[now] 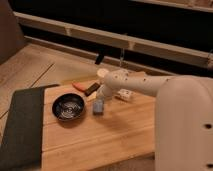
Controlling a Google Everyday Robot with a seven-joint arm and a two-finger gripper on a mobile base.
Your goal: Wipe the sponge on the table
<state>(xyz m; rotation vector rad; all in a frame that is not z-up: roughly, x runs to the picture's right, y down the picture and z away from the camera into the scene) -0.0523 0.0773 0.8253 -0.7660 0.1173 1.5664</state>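
Observation:
The grey-blue sponge (pixel 98 106) rests on the plank top of the light-brown table (pixel 115 132), just right of the black bowl (pixel 68 107). My white arm reaches in from the right, and its gripper (pixel 101 96) is rising above the sponge. The wrist hides most of the gripper. A dark grey mat (pixel 21 122) covers the table's left side.
A small black rectangular object (pixel 91 89) and an orange-red item (pixel 79 86) lie behind the bowl. A white dotted strip (pixel 125 94) lies under the arm. My white base (pixel 185 130) fills the right side. Wooden floor and a dark rail lie beyond.

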